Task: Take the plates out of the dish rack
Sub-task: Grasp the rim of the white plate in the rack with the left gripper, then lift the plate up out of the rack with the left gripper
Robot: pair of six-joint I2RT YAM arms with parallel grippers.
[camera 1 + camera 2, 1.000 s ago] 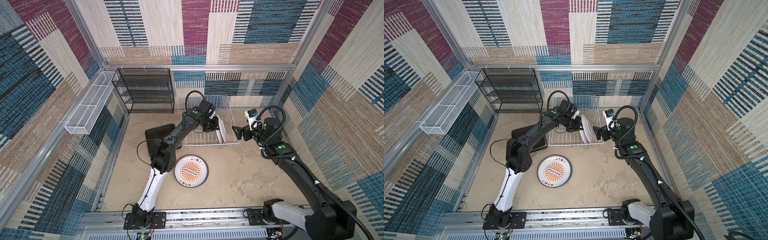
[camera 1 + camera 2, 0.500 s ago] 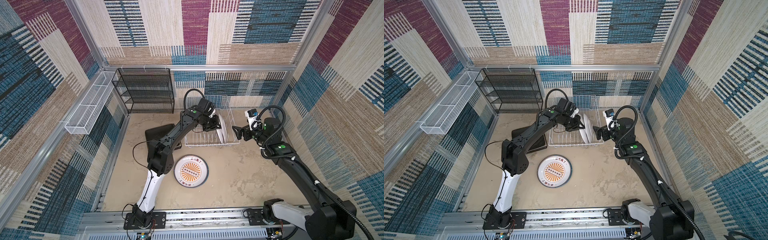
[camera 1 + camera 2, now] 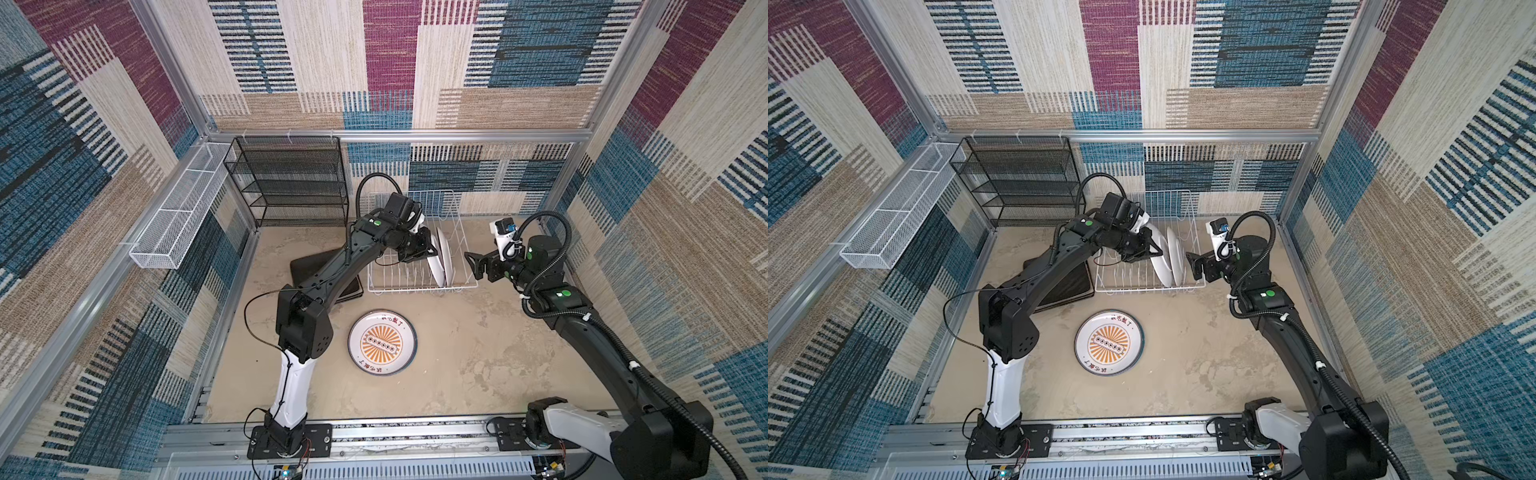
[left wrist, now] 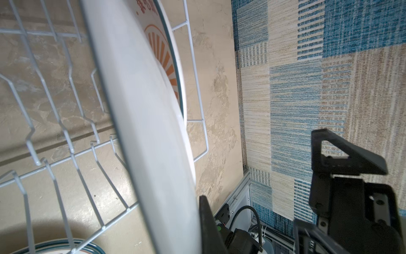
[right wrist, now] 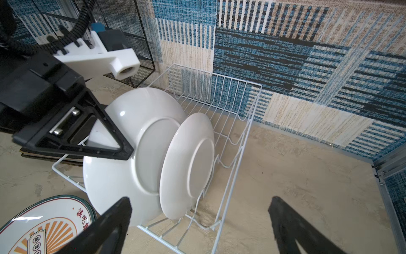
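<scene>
Mottled tabletop (image 3: 478, 353), wire rack (image 3: 403, 276), glossy plate (image 5: 114, 182)

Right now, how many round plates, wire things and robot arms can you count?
Round plates: 3 showing, the held plate and its neighbour in the white rack, the flat plate on the table; another may hide beneath.
Wire things: 3, white rack, black shelf, white basket.
Robot arms: 2, left arm, right arm.
Total: 8.
</scene>
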